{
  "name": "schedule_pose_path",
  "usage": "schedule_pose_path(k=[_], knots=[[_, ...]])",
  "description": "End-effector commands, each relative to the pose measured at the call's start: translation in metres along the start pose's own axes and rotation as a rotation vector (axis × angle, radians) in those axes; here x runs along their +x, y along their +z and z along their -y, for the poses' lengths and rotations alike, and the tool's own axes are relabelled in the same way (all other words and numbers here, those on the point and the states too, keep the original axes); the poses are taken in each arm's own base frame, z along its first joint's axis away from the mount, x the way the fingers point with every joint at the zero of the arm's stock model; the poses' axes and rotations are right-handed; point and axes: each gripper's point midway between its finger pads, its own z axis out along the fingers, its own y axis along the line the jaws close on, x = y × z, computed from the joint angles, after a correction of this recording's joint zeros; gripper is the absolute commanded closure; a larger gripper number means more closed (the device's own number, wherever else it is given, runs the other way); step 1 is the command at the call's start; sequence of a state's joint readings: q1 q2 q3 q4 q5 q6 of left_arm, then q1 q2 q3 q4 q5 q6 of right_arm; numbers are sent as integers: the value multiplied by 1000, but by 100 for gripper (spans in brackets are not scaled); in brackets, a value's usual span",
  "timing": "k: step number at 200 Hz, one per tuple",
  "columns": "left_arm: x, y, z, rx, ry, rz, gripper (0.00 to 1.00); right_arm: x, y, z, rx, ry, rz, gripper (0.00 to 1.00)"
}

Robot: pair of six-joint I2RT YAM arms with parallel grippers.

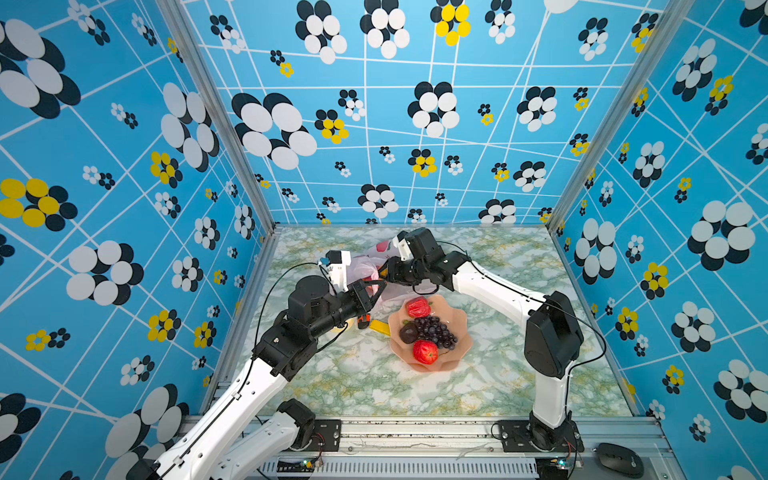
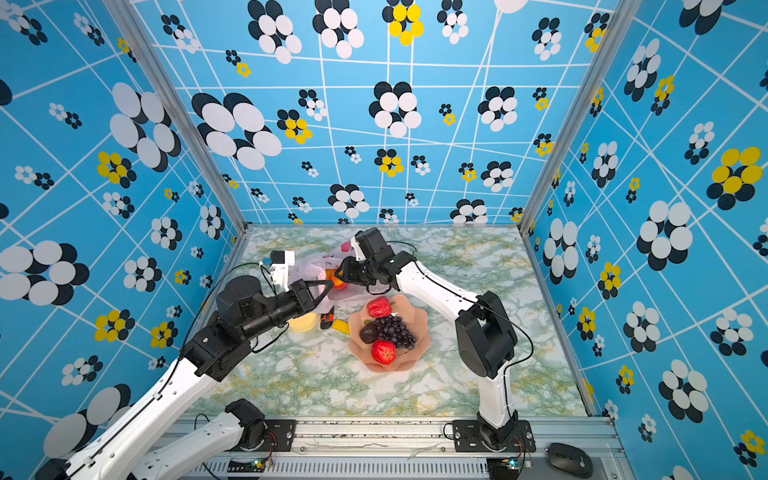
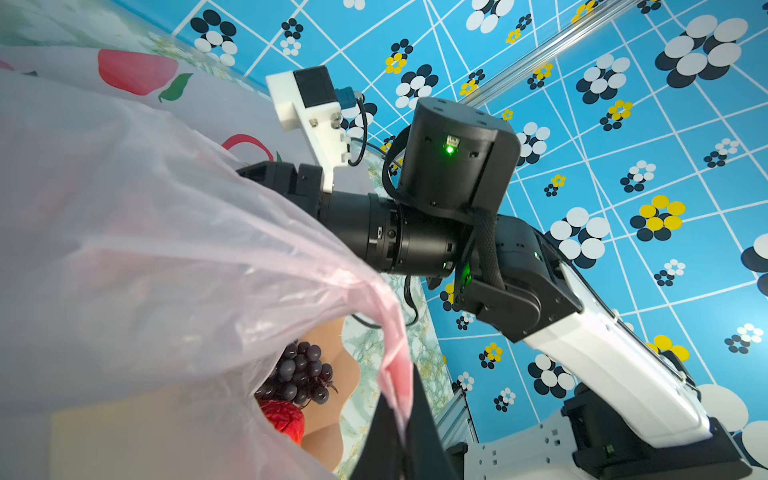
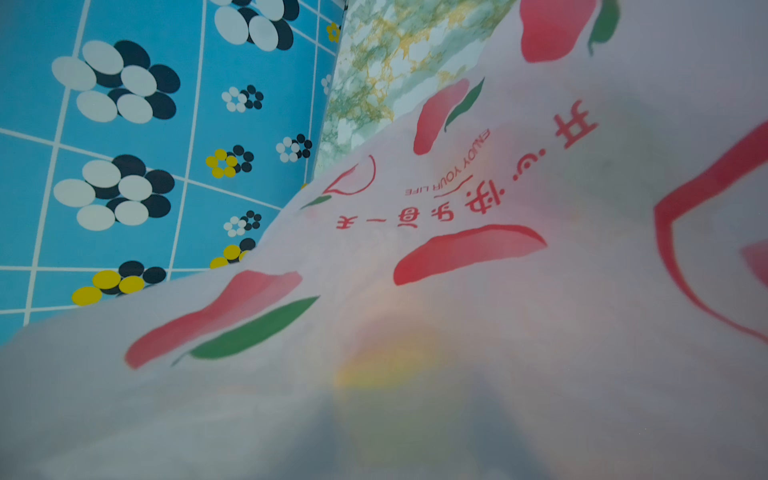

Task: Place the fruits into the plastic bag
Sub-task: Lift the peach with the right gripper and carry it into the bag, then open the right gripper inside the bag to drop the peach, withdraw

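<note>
While your left gripper (image 3: 401,409) pinches the bag (image 3: 166,249) edge, right gripper (image 2: 337,272) at its mouth, jaws hidden, cannot tell; orange fruit (image 2: 340,284) just beside them

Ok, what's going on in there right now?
The left gripper is shut on the bag's edge, holding its mouth up. The right gripper reaches into that mouth with an orange fruit at its tips; whether it grips the fruit or has let go is unclear. The bowl holds the grapes, a dark fruit and two red fruits, not yet bagged.
</note>
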State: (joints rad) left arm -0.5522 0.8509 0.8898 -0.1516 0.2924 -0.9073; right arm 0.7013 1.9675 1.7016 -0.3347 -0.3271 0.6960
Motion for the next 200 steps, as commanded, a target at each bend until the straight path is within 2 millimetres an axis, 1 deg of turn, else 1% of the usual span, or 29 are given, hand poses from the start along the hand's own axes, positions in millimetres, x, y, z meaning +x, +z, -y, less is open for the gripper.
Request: schedule_pose_path(k=[1,19,34,48,69,90,113,139,156,169,183,200], knots=[[2,-9,10,15,57,-19,100,-9,3,9,18,-22,-13,40],[4,-10,7,7,62,-25,100,-19,2,15,19,-9,7,32],[5,-12,4,-8,68,-26,100,-27,-3,15,12,-9,23,30],[5,-14,-4,-38,62,-15,100,-34,-10,14,9,-23,29,27],[3,-14,-6,-39,45,0,100,-44,-21,17,-1,-35,15,23],[3,-13,-9,-48,33,-5,100,-56,-37,29,0,-14,18,20],[7,-12,-20,-94,29,-15,100,-67,-58,32,-23,-20,37,18],[8,-15,-31,-142,29,-10,100,-79,-75,52,-11,-14,66,17],[8,-17,-35,-155,26,10,100,-90,-84,62,-13,6,103,17],[6,-18,-37,-159,17,28,100,-97,-88,54,-79,31,125,17],[6,-16,-37,-149,13,35,100,-104,-93,34,-177,41,145,17],[5,-11,-37,-147,11,32,100,-107,-100,10,-285,53,133,17]])
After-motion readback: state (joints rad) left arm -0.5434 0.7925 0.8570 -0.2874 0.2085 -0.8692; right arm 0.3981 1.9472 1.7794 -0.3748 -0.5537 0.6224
